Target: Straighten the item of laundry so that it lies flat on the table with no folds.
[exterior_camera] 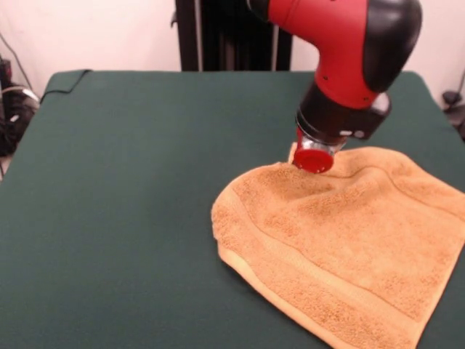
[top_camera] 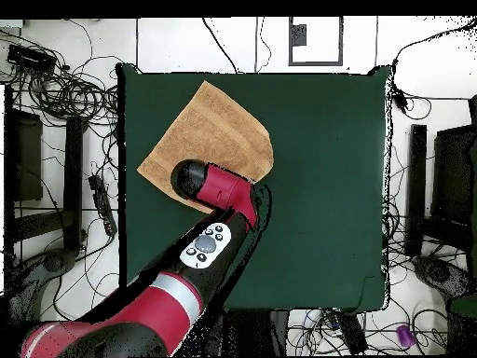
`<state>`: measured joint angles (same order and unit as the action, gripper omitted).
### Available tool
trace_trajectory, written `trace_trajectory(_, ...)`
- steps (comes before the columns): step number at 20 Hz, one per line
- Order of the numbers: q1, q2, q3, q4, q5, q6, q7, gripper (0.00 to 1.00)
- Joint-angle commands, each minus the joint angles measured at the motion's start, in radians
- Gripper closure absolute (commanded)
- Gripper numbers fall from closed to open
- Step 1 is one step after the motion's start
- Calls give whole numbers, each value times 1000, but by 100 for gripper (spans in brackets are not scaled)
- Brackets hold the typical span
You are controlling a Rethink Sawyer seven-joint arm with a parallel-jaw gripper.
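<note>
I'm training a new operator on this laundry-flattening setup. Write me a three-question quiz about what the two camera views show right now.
1. True or false: the claw is down at the orange-tan towel.
2. In the front view, which part of the towel is rounded over rather than forming a square corner? A) the left side B) the right side
3. Fill in: the towel lies on a table covered in dark ____ cloth.

Key: 1 true, it meets the towel's far edge. 2 A, the left side curves over, so the towel is not yet flat. 3 green. The overhead view shows the arm covering part of the towel.
</note>
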<state>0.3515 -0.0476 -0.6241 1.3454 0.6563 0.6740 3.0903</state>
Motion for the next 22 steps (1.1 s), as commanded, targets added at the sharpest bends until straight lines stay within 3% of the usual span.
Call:
trace_trajectory(1, -22, 15, 75, -63, 62, -13, 252, 100)
trace_trajectory(7, -81, 42, 168, -51, 97, -142, 187, 100)
trace_trajectory(12, -113, -61, 306, 70, 151, -229, 111, 100)
trace_trajectory(16, -38, -77, 230, 69, 128, -111, 229, 100)
trace_trajectory(19, 23, -69, 122, 41, 89, 59, 351, 100)
trace_trajectory(22, 48, -137, 73, 113, 53, 182, 347, 100)
